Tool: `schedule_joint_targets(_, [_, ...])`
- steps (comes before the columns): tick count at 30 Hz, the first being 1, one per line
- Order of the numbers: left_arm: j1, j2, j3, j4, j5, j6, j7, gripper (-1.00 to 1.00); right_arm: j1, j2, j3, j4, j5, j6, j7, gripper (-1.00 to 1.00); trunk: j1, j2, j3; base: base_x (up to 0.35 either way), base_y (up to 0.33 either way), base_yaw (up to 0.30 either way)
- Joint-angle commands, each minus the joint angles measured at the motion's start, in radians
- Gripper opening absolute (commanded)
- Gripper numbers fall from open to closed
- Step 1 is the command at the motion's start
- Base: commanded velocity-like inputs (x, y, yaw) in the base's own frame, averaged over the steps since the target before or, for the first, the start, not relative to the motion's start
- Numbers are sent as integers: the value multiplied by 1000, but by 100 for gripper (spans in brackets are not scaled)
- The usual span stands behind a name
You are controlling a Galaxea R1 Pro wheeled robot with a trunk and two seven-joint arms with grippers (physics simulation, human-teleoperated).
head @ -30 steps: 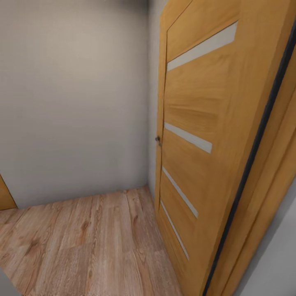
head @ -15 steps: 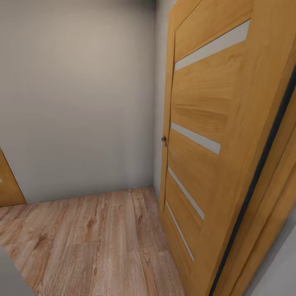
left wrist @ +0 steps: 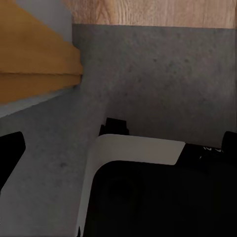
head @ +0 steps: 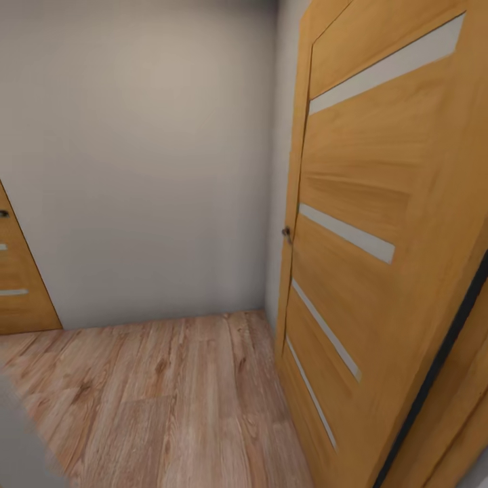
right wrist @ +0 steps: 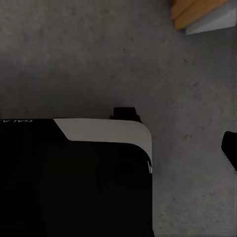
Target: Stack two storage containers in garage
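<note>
Transit between rooms. Pale wall [head: 135, 163] ahead; beside it an open slatted wooden door [head: 366, 224], wood-plank floor [head: 156, 400] at its foot. Wrist views look down on the robot's base [left wrist: 148, 197] and dark grey floor [right wrist: 98, 54]. Containers unseen; end effector opening: cannot tell.

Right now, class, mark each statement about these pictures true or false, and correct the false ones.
1. The large door at the head view's right is wood-coloured with pale horizontal strips. True.
2. The floor ahead is blue carpet. False: it is light wood plank.
3. A second door shows at the head view's left edge. True.
4. The wall ahead is red brick. False: it is plain pale grey.
5. The wrist views look down on a dark grey floor. True.
</note>
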State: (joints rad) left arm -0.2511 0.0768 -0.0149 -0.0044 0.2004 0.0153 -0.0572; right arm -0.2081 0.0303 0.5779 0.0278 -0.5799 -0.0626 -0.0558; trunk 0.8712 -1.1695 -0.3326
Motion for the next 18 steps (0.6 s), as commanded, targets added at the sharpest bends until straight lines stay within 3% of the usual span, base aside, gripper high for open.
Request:
schedule_joint_targets(1, [0, 0, -2, 0, 8, 2, -4, 100, -1, 1, 8, 3, -8, -5, -1, 100, 1, -1, -1, 298, 0, 3])
schedule_joint_targets(13, [0, 0, -3, 0, 7, 2, -4, 100, -1, 1, 7, 3, -11, -6, -4, 100, 1, -1, -1, 312, 0, 5])
schedule_joint_targets(18, [0, 1, -2, 0, 8, 2, -4, 100, -1, 0, 8, 3, -8, -6, -3, 100, 1, -1, -1, 98, 0, 233])
